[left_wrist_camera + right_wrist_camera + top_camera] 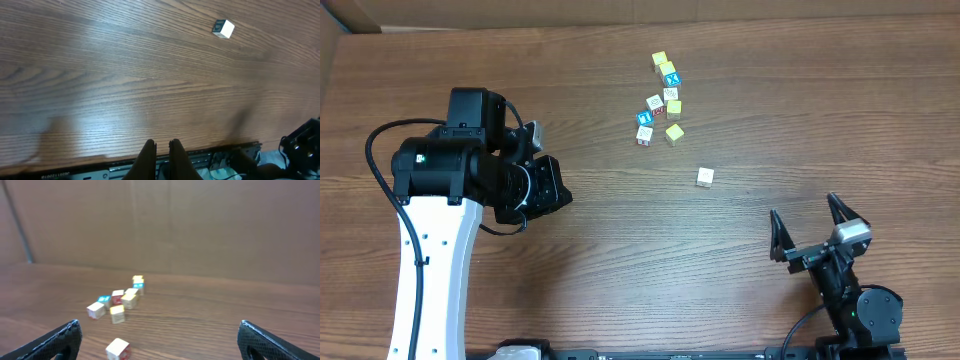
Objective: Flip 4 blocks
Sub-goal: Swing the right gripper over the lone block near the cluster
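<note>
One stray block point(705, 177) on open desk point(620, 290), cluster point(655, 102) beyond, left pincer point(161, 144) closed empty, right pincer point(802, 207) wide, empty

it looked like a robotics lab bench: a wood-grain table point(620, 260) carried a white-and-black arm point(430, 260) on its left side and a smaller black arm point(860, 300) at its right, a black cable point(370, 160) looped over it, and plain cardboard point(200, 225) walled its far edge.

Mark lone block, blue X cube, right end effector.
lone block point(705, 177): overhead view, top face.
blue X cube point(670, 80): overhead view, blue top face.
right end effector point(802, 206): overhead view, midway between fingertips.
</note>
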Motion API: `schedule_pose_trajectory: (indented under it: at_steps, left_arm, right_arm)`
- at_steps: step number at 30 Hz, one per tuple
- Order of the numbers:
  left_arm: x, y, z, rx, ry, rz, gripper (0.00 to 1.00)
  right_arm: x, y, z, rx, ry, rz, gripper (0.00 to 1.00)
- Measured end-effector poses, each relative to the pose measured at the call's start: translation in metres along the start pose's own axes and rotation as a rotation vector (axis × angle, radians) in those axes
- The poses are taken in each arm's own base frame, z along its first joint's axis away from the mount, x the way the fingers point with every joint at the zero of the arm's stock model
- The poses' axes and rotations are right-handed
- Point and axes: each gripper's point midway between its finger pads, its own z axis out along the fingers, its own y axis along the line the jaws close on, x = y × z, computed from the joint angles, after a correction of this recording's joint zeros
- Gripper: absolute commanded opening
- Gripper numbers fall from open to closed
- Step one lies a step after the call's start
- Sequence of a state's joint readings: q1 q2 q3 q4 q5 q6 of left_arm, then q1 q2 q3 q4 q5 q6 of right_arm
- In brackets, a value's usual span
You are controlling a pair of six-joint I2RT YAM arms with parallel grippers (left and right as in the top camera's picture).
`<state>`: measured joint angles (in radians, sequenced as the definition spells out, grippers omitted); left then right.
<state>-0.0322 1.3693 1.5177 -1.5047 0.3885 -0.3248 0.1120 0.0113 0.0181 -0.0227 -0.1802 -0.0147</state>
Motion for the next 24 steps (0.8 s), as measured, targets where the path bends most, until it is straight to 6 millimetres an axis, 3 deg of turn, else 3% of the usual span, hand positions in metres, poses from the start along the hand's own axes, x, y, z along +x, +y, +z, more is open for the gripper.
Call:
schedule_pose_trajectory:
  at_steps: [13, 15, 21, 24]
  left_arm:
    - [0.001, 0.000, 0.000, -0.001, 0.003, -0.019, 0.06]
    - [0.001, 0.000, 0.000, -0.001, 0.004, -0.019, 0.08]
    - [0.001, 0.000, 0.000, -0.001, 0.003, -0.018, 0.11]
    - [0.000, 0.000, 0.001, -0.001, 0.002, -0.018, 0.13]
  right_arm:
    - [0.015, 0.017, -0.003, -0.089, 0.108, 0.208, 1.00]
    - [0.001, 0.019, -0.006, -0.087, 0.116, 0.226, 1.00]
    - [-0.092, 0.027, -0.021, -0.095, 0.075, 0.237, 1.00]
    - [-0.119, 0.031, -0.023, -0.098, 0.125, 0.253, 1.00]
